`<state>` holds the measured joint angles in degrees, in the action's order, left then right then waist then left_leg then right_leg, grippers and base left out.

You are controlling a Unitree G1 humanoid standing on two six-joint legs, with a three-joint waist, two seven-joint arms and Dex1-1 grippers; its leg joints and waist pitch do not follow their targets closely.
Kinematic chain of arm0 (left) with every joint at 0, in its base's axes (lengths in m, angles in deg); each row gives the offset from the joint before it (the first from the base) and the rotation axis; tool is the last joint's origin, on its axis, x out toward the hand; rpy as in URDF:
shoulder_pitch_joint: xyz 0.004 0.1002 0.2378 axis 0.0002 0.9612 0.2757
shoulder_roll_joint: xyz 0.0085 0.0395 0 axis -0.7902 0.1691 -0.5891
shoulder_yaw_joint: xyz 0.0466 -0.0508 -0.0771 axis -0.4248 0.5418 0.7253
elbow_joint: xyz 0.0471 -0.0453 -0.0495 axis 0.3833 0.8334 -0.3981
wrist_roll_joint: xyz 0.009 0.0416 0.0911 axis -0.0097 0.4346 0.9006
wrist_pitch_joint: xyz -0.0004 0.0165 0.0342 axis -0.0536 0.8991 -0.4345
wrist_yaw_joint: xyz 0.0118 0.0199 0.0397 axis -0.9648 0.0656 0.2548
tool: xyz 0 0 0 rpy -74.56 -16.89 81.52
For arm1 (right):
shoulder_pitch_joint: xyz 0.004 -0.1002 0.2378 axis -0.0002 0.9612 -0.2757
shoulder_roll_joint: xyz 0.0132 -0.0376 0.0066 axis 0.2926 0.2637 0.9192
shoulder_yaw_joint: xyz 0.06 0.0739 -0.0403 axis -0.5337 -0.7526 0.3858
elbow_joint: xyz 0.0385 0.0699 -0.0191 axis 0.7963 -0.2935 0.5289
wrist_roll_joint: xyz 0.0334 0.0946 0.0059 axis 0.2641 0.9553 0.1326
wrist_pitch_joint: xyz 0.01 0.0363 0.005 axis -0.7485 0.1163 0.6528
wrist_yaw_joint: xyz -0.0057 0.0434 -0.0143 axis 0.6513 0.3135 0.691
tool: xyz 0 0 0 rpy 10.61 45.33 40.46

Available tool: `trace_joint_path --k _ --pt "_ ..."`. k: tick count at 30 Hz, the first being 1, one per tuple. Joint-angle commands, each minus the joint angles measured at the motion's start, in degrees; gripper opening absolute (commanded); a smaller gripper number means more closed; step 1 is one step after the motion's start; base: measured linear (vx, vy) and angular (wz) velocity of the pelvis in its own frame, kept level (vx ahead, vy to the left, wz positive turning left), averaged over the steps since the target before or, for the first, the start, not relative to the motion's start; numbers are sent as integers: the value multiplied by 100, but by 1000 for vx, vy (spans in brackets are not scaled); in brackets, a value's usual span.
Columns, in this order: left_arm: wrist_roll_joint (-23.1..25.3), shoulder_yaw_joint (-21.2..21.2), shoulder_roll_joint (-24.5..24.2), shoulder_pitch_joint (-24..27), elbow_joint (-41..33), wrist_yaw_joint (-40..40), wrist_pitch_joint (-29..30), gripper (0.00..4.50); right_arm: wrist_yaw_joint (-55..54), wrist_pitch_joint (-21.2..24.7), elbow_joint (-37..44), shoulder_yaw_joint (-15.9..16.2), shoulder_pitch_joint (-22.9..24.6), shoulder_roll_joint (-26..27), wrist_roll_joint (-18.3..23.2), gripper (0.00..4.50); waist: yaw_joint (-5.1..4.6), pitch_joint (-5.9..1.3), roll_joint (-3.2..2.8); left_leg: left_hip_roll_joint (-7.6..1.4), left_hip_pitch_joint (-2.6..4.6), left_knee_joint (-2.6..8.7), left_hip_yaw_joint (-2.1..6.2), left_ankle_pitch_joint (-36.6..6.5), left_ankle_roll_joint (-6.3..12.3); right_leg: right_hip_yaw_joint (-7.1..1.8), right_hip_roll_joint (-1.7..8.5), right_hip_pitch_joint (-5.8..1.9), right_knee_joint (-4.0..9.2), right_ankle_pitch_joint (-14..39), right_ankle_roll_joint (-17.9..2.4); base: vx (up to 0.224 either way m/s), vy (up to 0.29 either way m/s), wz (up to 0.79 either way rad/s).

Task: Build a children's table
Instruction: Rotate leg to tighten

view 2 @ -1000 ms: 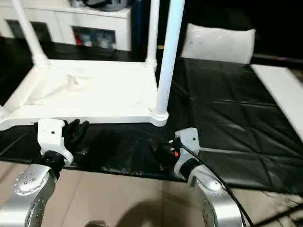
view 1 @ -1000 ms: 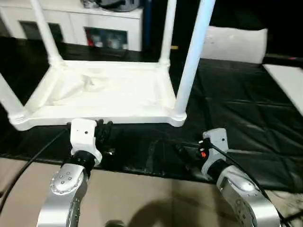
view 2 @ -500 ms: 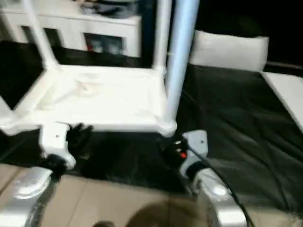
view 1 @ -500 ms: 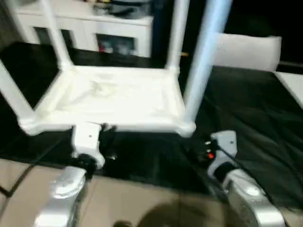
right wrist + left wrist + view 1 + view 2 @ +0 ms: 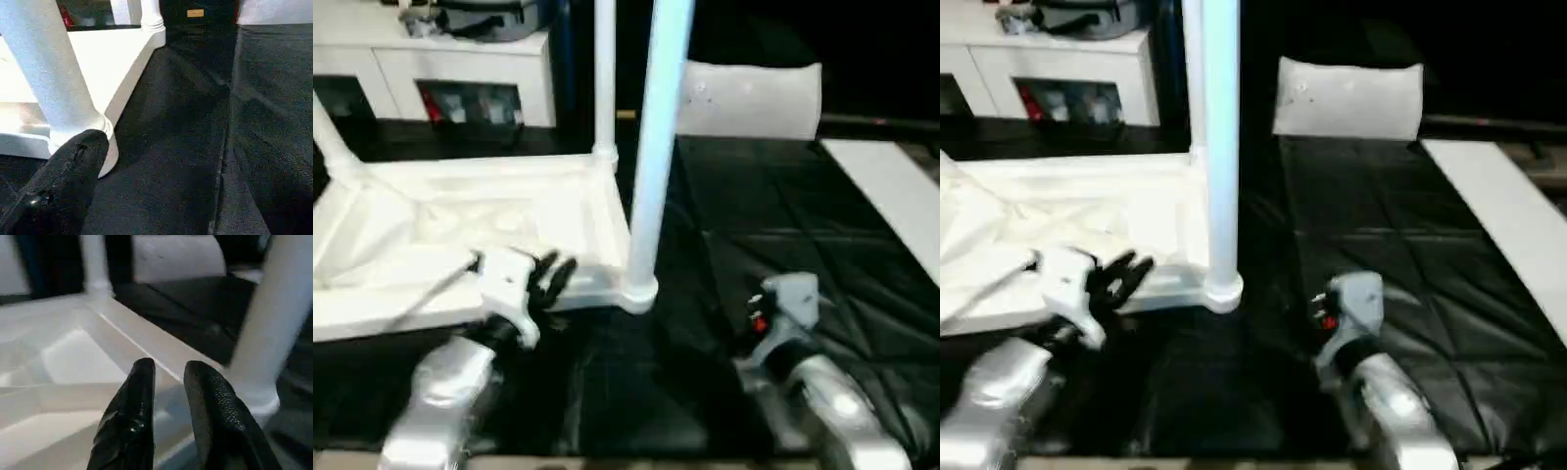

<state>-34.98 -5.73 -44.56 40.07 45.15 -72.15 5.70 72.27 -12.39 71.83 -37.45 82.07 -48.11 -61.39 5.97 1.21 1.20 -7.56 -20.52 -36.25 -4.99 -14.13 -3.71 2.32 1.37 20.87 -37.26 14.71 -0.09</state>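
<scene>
Table inverted on the work table, legs seated; ready for turning over.

The children's table (image 5: pixel 460 225) lies top-down near the black work table's (image 5: pixel 783 225) front edge. The left gripper (image 5: pixel 553 277), fingers narrowly parted and empty, hovers over its near rim. The right gripper (image 5: pixel 63 181) stands wide open, empty, beside the near right leg (image 5: pixel 651 147). Assembly appears complete; next, grip and upend.

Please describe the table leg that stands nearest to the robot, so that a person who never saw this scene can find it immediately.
On the black-covered work table the white children's table lies upside down, legs pointing up. The leg in question rises from the corner socket nearest the robot, between the two arms. It looks thicker than the other leg behind it.
</scene>
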Motion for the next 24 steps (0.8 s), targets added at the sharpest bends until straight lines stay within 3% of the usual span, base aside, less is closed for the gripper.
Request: trace_joint_path --k 1,2,3,5,6,7,8,9,10,12,14,21,24 --pt "-48 -162 -126 -233 151 -380 35 134 93 -20 89 -23 -2 -120 -40 450 -67 -147 -17 -422 18 505 55 328 -68 -299 563 -317 394 -1347 -795 0 0 0" --pt "-55 -241 -253 -381 320 -572 48 134 173 -7 62 -14 -69 -156 -22 450 -78 -127 -16 -421 26 552 36 -226 -52 -335 615 -341 453 -692 -819 0 0 0" --pt "-51 -334 -420 -600 586 -801 57 134 266 34 13 0 -173 -196 -4 450 -88 -61 -26 -450 51 627 38 -685 -15 -349 629 -286 527 62 -829 -63 -6 1" --pt "-62 -386 -507 -718 727 -952 71 134 352 52 -15 43 -232 -255 -16 450 -129 -14 -23 -487 94 663 14 -1309 -21 -376 692 -251 624 1232 -853 -71 -12 0" --pt "-93 -450 -611 -846 872 -1153 78 134 447 60 -40 104 -290 -336 -53 450 -139 16 -21 -494 86 685 11 -1410 -33 -381 701 -244 656 1542 -825 0 0 0" --pt "-118 -511 -746 -1092 1140 -1415 114 145 637 39 -86 201 -383 -468 -78 450 -153 6 1 -504 81 695 2 -1406 -44 -391 721 -264 677 1828 -770 0 0 0" --pt "-119 -531 -792 -1194 1257 -1512 125 156 706 32 -107 228 -415 -505 -65 450 -151 2 -14 -497 100 690 -27 -1337 -36 -396 709 -238 692 1907 -717 0 0 0" --pt "-71 -639 -971 -1557 1692 -1887 153 163 882 28 -212 291 -558 -625 -26 450 -154 -3 24 -497 109 683 -47 -1213 -1 -410 714 -229 690 1820 -709 0 0 0" --pt "-52 -671 -1014 -1630 1781 -1971 160 173 910 18 -240 307 -593 -659 -32 450 -135 -22 0 -484 131 669 -59 -1135 8 -409 711 -215 684 1782 -719 0 0 0" --pt "-8 -791 -1164 -1897 2119 -2276 159 183 1045 -41 -348 357 -724 -769 -48 450 -129 -39 27 -489 115 669 -87 -933 35 -402 710 -232 661 1472 -785 0 0 0" --pt "153 -963 -1360 -2473 2880 -2677 29 199 1452 140 -449 445 -918 -966 67 450 -109 -62 20 -503 132 647 -119 -681 79 -397 698 -221 610 938 -935 0 0 0" --pt "120 -1238 -1633 -3123 3763 -3687 -48 199 2100 292 -409 740 -1048 -1356 208 450 -59 -132 13 -543 93 608 -135 -1 239 -347 726 -304 468 -432 -1249 0 0 0" --pt "182 -1273 -1581 -3403 4228 -3774 -110 182 2149 236 -518 758 -1118 -1384 163 450 -56 -123 -9 -554 107 614 -140 -85 220 -339 739 -298 483 -387 -1362 0 0 0"
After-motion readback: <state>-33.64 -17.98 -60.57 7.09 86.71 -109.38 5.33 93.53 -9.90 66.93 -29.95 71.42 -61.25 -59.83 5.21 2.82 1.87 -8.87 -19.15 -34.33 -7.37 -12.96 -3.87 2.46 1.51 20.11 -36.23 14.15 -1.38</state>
